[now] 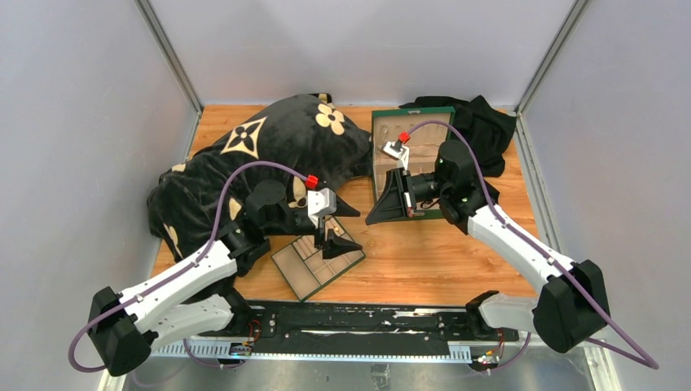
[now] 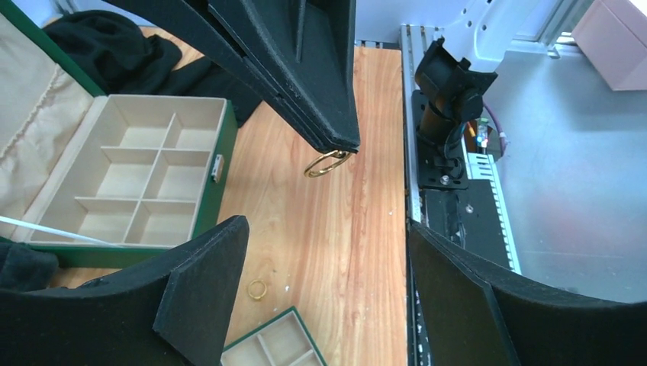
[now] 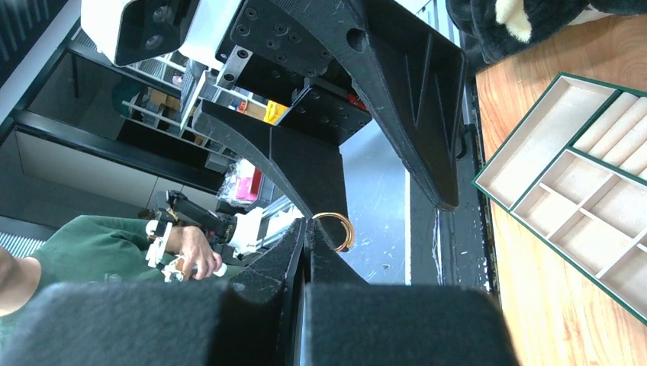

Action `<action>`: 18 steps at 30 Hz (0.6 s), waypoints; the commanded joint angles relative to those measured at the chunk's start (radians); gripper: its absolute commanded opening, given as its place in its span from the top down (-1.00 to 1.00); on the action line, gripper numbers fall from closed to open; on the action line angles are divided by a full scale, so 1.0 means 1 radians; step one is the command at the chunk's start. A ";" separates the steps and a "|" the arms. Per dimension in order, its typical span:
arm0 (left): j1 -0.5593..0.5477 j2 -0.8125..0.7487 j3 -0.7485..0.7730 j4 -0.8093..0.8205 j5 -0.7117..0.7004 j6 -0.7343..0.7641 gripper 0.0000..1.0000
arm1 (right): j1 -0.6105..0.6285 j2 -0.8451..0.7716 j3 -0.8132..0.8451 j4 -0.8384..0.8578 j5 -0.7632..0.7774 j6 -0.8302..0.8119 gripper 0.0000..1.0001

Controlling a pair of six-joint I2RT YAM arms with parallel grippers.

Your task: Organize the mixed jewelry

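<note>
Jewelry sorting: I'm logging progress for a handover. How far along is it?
Done: one small gold piece is in the tray's ring rolls; the other compartments in view of the green box and the tray look empty. In hand: the right tool is shut on a thin gold ring; the left tool is open, holding nothing. Left: placing that ring, plus a smaller gold ring lying on the table near the tray.

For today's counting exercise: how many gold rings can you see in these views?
2. One gold ring is pinched by the right fingers; a second ring lies on the wooden table beside the tray. Others may be hidden.
</note>
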 commanded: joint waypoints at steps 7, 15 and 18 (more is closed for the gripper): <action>-0.003 0.051 0.024 0.105 0.021 0.019 -0.41 | 0.013 0.042 0.018 0.043 -0.039 0.021 1.00; 0.019 0.060 0.030 0.117 0.019 0.027 -0.10 | 0.021 0.071 0.016 0.072 -0.041 0.037 1.00; 0.038 0.055 0.031 0.121 0.034 0.029 -0.09 | 0.023 0.078 0.020 0.072 -0.046 0.038 1.00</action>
